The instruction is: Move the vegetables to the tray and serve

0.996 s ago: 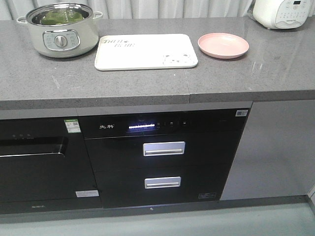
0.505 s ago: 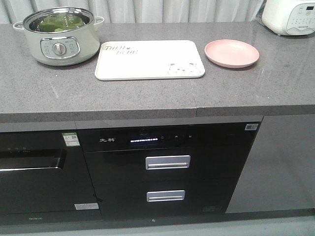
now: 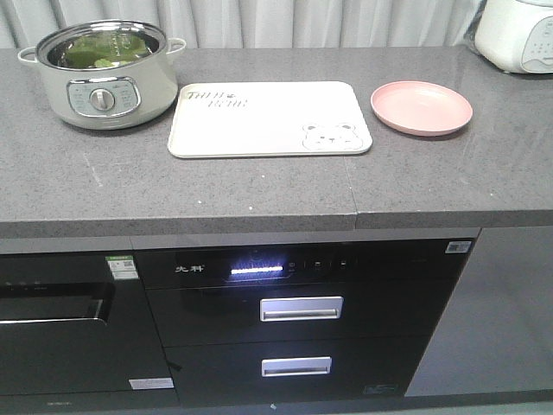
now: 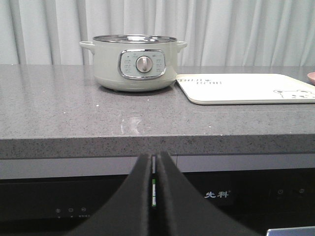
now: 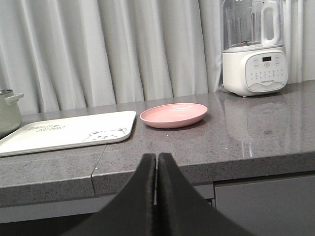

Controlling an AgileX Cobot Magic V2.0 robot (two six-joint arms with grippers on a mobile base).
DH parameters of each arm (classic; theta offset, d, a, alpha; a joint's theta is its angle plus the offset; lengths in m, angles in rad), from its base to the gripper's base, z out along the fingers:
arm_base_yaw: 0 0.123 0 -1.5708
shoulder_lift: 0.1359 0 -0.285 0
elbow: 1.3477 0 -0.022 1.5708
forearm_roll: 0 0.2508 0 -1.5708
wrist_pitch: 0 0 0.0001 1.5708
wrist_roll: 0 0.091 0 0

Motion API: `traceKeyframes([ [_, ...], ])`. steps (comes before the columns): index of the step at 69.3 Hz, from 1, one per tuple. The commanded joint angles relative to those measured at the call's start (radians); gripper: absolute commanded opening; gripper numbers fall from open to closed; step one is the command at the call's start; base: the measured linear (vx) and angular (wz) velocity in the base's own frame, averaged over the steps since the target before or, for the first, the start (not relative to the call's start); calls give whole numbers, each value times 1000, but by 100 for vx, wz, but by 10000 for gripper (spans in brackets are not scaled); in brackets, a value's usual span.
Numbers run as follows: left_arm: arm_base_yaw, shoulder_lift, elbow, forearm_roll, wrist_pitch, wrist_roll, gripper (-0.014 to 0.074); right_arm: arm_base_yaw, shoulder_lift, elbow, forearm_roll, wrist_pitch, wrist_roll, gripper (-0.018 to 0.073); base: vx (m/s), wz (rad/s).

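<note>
Lying in the round cream electric pot (image 3: 59, 93), far left on the grey stone surface (image 3: 216, 190), are bright green crinkly vegetables (image 3: 95, 47); their long axis is unclear. The left fingers (image 4: 140, 183) and right fingers (image 5: 145, 183) are pressed together.

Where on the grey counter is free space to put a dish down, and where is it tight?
Widest bare patch: the front strip of the countertop, between its front edge and the row of pot, tray and pink plate, running to the right front corner. The tray is bare too. Tight: the gaps between pot and tray, and tray and plate.
</note>
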State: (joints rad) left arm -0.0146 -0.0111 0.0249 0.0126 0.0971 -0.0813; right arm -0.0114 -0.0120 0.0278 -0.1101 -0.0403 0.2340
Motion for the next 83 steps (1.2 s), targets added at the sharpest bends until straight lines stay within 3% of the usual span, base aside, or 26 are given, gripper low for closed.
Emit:
traceKeyframes([
  [1,1,-15,27,-3,-72,-11,-6,0,-5,16,-10,-76,-4,-3,9,3],
  [83,1,-15,27,-3,-72,-11,-6,0,-5,16,-10,-76,-4,-3,8,3],
])
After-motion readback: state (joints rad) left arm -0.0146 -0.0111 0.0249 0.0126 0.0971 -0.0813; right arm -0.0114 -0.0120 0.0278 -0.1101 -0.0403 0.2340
